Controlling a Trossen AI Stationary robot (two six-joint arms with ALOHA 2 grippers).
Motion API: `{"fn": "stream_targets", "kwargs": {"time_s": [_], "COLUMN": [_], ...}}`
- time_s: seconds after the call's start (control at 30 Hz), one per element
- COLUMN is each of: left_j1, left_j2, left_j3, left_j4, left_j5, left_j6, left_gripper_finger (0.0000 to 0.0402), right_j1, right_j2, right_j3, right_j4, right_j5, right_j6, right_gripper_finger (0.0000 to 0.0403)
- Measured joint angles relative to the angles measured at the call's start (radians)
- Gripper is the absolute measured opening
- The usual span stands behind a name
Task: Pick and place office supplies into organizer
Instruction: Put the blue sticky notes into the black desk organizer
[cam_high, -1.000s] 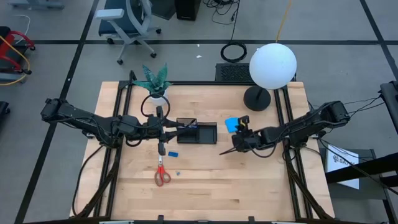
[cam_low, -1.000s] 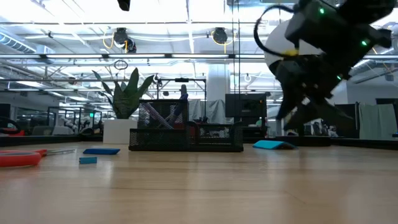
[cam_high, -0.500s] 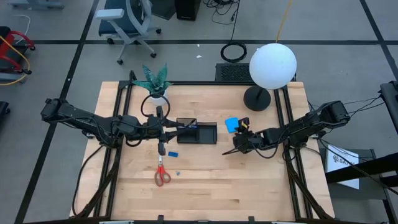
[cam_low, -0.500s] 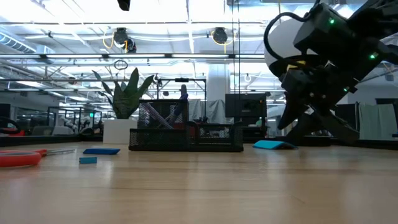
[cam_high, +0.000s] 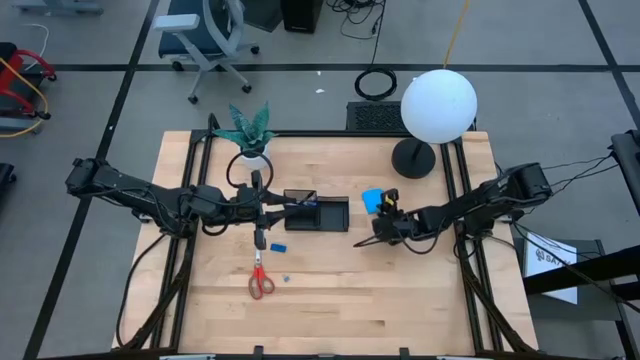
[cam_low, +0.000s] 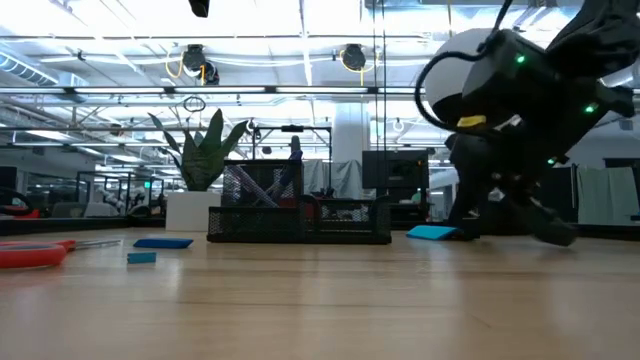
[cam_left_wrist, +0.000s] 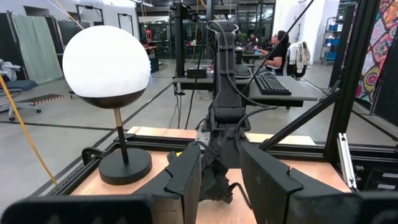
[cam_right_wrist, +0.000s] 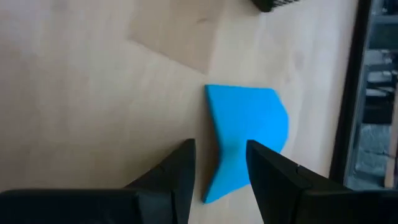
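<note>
right tool (cam_low: 470, 225) low over blue note pad (cam_low: 433, 232) | organizer (cam_low: 300, 217) mid-table

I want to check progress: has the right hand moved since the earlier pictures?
Yes. In the low view the right hand has come down toward the table, closer to the blue pad.

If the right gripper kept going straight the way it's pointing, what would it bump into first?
Probably the blue note pad. The right gripper, its fingers apart, points down at the pad's near edge, which lies on the table; how much gap remains is hard to tell.
</note>
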Motion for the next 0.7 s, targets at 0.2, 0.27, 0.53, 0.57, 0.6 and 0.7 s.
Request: {"fn": "stream_targets", "kwargs": {"time_s": [0.2, 0.27, 0.53, 0.57, 0.6, 0.7], "left_j1": [0.0, 0.0, 0.0, 0.0, 0.0, 0.0], "left_j2": [0.0, 0.0, 0.0, 0.0, 0.0, 0.0], "left_j3": [0.0, 0.0, 0.0, 0.0, 0.0, 0.0], "left_j4": [0.0, 0.002, 0.003, 0.003, 0.003, 0.003], "left_j5": [0.0, 0.0, 0.0, 0.0, 0.0, 0.0], "left_j6": [0.0, 0.0, 0.0, 0.0, 0.0, 0.0], "left_gripper_finger": [0.012, 0.012, 0.012, 0.012, 0.012, 0.012], "right_j1": [-0.06, -0.072, -0.099, -0.099, -0.098, -0.096], "right_j2": [0.053, 0.063, 0.083, 0.083, 0.083, 0.073], "right_j3": [0.004, 0.004, 0.003, 0.002, 0.002, 0.006], "right_j4": [0.138, 0.149, 0.071, 0.074, 0.079, 0.092], "right_j5": [0.007, 0.002, -0.069, -0.068, -0.07, -0.064], "right_j6": [-0.062, -0.08, -0.049, -0.043, -0.041, -0.042], "right_gripper_finger": [0.0133, 0.0124, 0.001, 0.0008, 0.0005, 0.0002]}}
